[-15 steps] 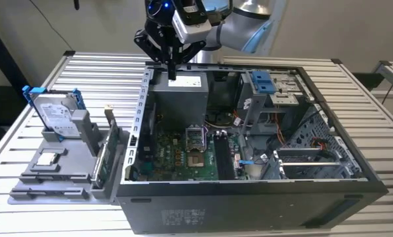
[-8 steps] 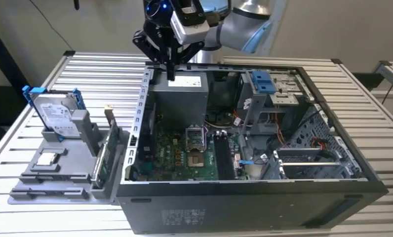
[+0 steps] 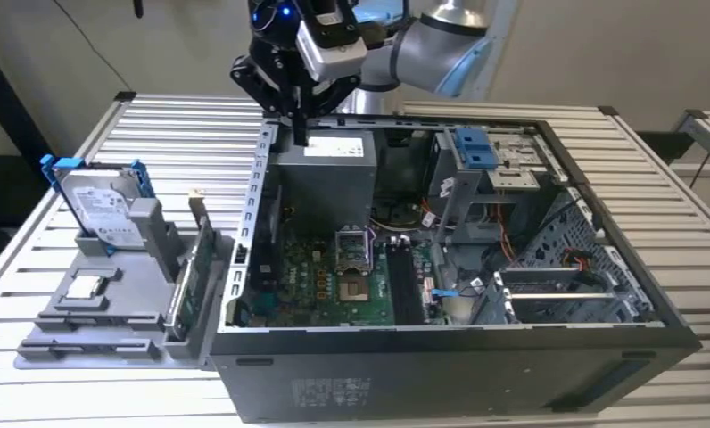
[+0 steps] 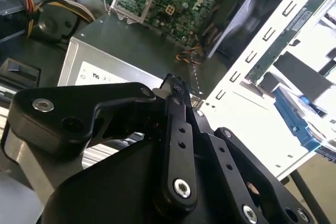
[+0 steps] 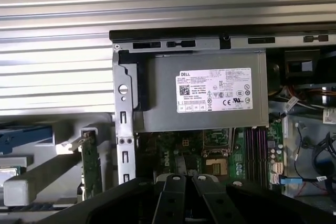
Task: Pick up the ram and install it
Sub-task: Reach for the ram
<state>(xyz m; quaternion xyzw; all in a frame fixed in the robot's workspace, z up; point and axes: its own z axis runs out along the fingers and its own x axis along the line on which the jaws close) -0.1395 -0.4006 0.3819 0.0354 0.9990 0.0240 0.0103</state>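
My gripper (image 3: pixel 295 132) hangs over the back left corner of the open computer case (image 3: pixel 450 357), just above the grey power supply (image 3: pixel 331 169). Its fingers (image 4: pixel 174 85) are pressed together and nothing shows between them. In the first wrist view the power supply (image 5: pixel 202 93) lies straight below the gripper (image 5: pixel 188 178). A green board (image 3: pixel 186 285) stands on edge in the grey holder (image 3: pixel 105 312) left of the case; I cannot tell whether it is the ram or the wider card. It appears as a green board (image 5: pixel 89 169) in the first wrist view as well. The memory slots (image 3: pixel 400 281) beside the processor socket look dark.
A silver hard drive with blue rails (image 3: pixel 99 209) stands upright in the holder. Inside the case are the motherboard (image 3: pixel 331 285), cables and a blue-tabbed drive cage (image 3: pixel 480 152). All of it rests on a slatted metal table (image 3: pixel 177 134). The case's left wall (image 3: pixel 258 196) rises between gripper and holder.
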